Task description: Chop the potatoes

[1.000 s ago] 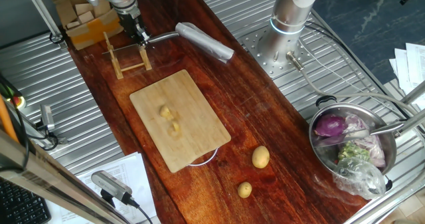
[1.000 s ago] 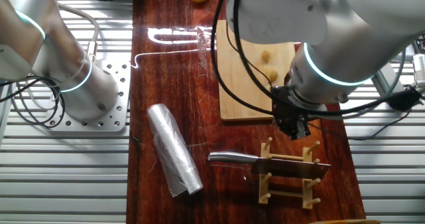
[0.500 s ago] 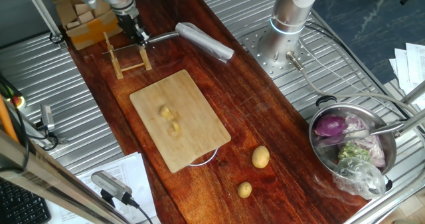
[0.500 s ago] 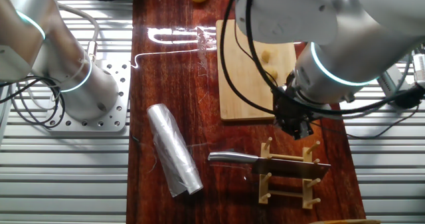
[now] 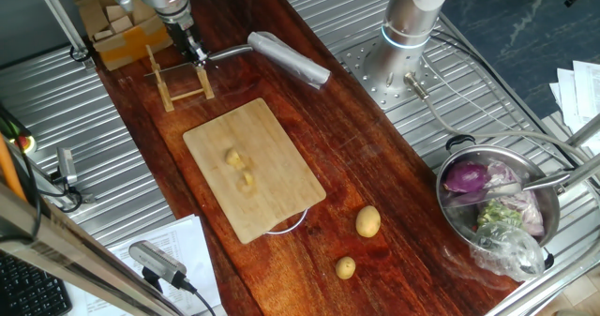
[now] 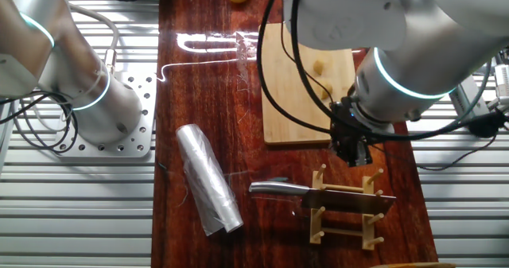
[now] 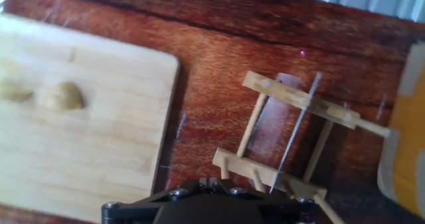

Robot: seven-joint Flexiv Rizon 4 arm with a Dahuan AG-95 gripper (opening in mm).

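Two small pale-yellow potato chunks lie close together on the wooden cutting board. They also show in the other fixed view and in the hand view. The cleaver rests in a wooden rack, blade between the dowels and steel handle sticking out. In the hand view the blade is edge-on. My gripper hangs just above the rack's board-side end. Its fingers are together and hold nothing. It is apart from the cleaver and the chunks.
Two whole potatoes lie on the table past the board. A foil-wrapped roll lies beside the cleaver handle. A pot of vegetables stands at the right. A box of wooden blocks sits behind the rack.
The arm has shifted slightly above the rack. The cleaver, board and potato chunks have not moved.
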